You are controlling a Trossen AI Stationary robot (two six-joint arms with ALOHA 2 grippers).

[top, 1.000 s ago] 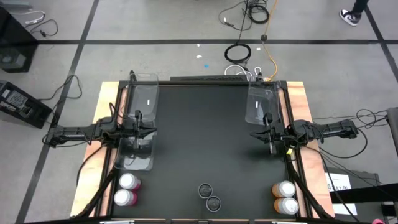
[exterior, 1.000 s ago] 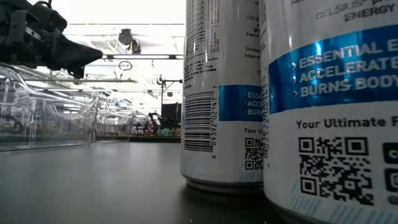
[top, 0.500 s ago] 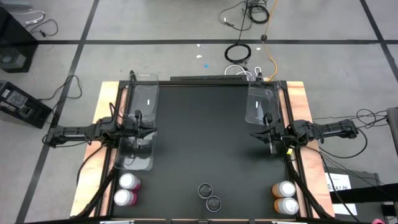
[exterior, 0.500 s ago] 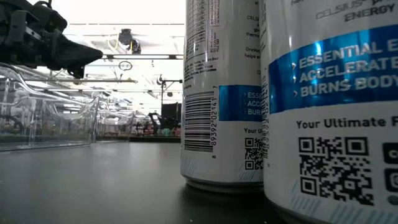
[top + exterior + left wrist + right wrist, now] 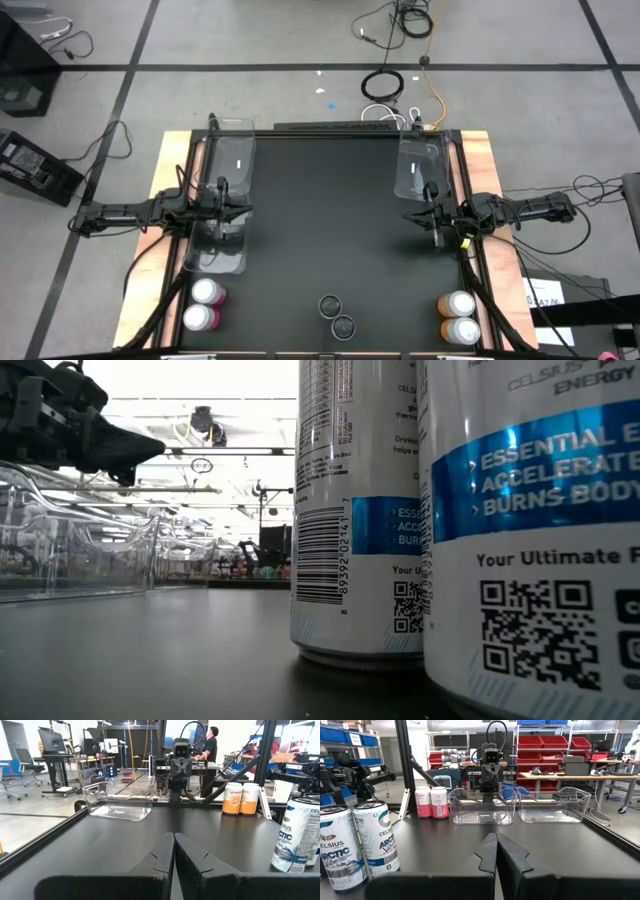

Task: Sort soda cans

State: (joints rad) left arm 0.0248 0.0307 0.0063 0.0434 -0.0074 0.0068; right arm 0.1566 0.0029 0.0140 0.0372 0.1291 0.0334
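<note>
Six soda cans stand upright in three pairs along the table's near edge. The pink pair (image 5: pixel 204 304) is at the near left, the orange pair (image 5: pixel 459 316) at the near right. The dark-topped pair (image 5: pixel 337 315) is in the middle and has white-and-blue bodies (image 5: pixel 355 510). My left gripper (image 5: pixel 246 210) is shut and hovers level at the table's left side over a clear bin. My right gripper (image 5: pixel 406 213) is shut and level at the right side. Both point toward the table's middle, far from every can. The wrist views show each pair of fingers closed on nothing (image 5: pixel 173 837) (image 5: pixel 496 836).
Two clear plastic bins lie along the left side (image 5: pixel 233 160) (image 5: pixel 218 246), and one at the far right (image 5: pixel 420 165). The black tabletop (image 5: pixel 320 220) between the arms is bare. Cables lie on the floor beyond the far edge. A person stands in the room beyond (image 5: pixel 212 740).
</note>
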